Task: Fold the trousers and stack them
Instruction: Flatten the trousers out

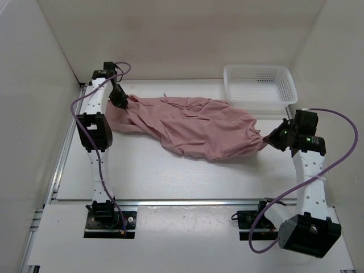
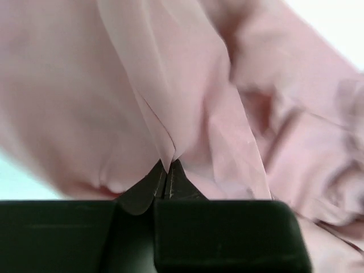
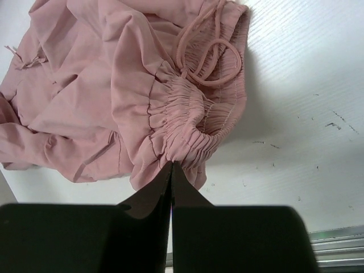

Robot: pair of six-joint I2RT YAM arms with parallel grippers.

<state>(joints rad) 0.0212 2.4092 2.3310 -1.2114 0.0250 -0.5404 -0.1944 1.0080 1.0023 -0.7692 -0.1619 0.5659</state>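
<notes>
The trousers [image 1: 193, 128] are lying across the middle of the counter [image 1: 170, 182] in the overhead view. They are forming a crumpled dusty-pink sheet that is running from the upper left of the frame toward the right-centre.

The left claw [image 1: 120, 101] is sitting at the cloth's upper-left end. Its wrist view is showing the two dark fingers pressed together, pinching a fold of the thin pink fabric between their tips. The cloth is filling most of that frame above them.

The right claw [image 1: 272, 138] is sitting at the cloth's right-hand end, in the right-centre of the overhead frame. In its wrist view the fingers are meeting tip to tip on the gathered waistband [image 3: 196, 122] and gripping its puckered edge. A looped drawstring [image 3: 207, 54] is lying on the waistband in the upper middle of that frame. The rest of the garment is spreading away to the upper left over the white counter. Between the two claws the fabric is lying wrinkled and slack.

A white mesh basket [image 1: 273, 108] is standing in the upper right of the overhead frame, just beyond the waist end. Whether its near wall is touching the cloth cannot be told.
</notes>
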